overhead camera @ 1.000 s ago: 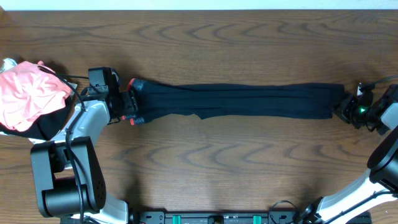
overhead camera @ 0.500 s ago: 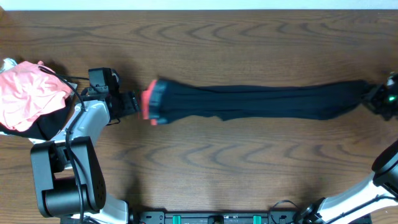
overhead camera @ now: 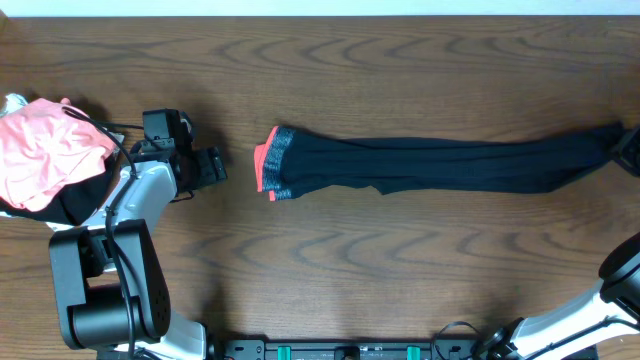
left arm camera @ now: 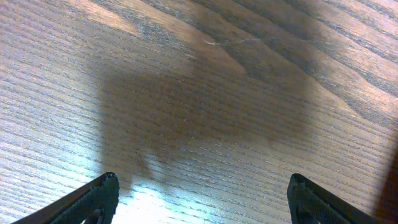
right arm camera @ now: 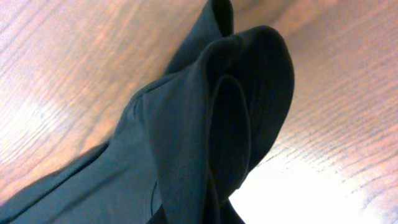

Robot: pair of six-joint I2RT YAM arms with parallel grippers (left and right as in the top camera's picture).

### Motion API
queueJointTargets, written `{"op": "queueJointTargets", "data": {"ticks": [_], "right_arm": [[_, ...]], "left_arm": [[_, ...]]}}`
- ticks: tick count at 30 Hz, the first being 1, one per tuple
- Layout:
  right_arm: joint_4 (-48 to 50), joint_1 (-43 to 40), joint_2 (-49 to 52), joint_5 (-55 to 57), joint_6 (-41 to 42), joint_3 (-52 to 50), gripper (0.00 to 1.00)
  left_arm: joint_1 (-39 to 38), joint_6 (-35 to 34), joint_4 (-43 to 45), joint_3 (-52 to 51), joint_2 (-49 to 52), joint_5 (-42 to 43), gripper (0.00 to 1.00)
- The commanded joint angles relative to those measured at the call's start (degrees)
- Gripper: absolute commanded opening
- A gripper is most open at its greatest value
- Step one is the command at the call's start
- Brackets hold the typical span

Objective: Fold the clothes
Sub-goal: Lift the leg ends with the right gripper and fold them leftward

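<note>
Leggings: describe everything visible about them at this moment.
The leggings are black and look like thin, stretchy fabric. A grey waistband edged in coral-red is at their left end. They lie stretched lengthwise on the wooden table, legs together, reaching the right frame edge. The right claw is shut on the leg ends, which the right wrist view shows bunched into folds. The left claw stands open, apart from the waistband and holding nothing.

place: robot lab bench | evidence: wood-grain table [overhead camera: 400, 260], mounted robot arm [overhead camera: 140, 195]
</note>
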Motion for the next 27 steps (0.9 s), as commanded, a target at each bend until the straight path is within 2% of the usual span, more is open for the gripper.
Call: {"op": "queueJointTargets", "data": {"ticks": [1, 9, 17, 27], "right_arm": [[-2.2, 3.9, -3.3, -2.0, -5.6, 2.8, 0.01], [-11.3, 16.6, -6.9, 1.2, -14.0, 2.9, 0.01], [-16.5, 32.7, -6.8, 5.4, -14.8, 2.8, 0.01], [-17.6, 47.5, -6.8, 9.1, -13.9, 1.1, 0.01]], "left_arm": [[0.3, -0.3, -0.3, -0.5, 0.8, -0.4, 0.87], [0.3, -0.3, -0.3, -0.5, 0.8, -0.4, 0.87], [0.3, -0.3, -0.3, -0.5, 0.8, -0.4, 0.87], [0.3, -0.3, -0.3, -0.5, 0.8, -0.4, 0.86]]}}
